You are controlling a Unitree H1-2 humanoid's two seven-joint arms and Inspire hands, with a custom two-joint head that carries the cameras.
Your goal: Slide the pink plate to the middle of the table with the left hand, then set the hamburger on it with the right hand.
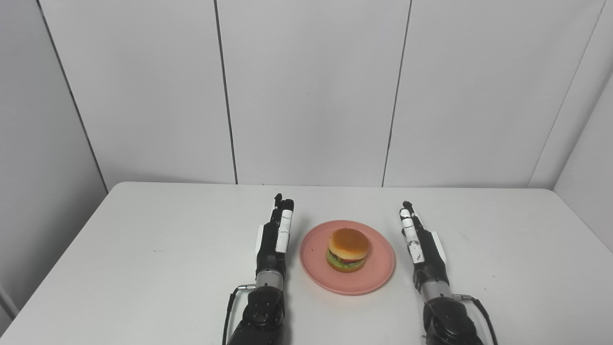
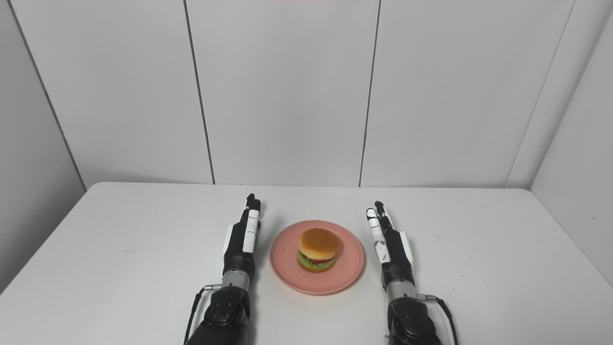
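A round pink plate lies on the white table near its middle, toward the front. The hamburger stands upright on the plate, at about the plate's centre. My left hand rests just left of the plate, fingers stretched forward and holding nothing. To the plate's right, my right hand lies the same way, fingers extended and empty. Neither hand touches the plate or the burger. In the right eye view the plate and burger sit between the left hand and the right hand.
The white table runs wide on both sides, with rounded back corners. Grey panelled walls close in behind and on both sides. A thin cable loops by the left wrist.
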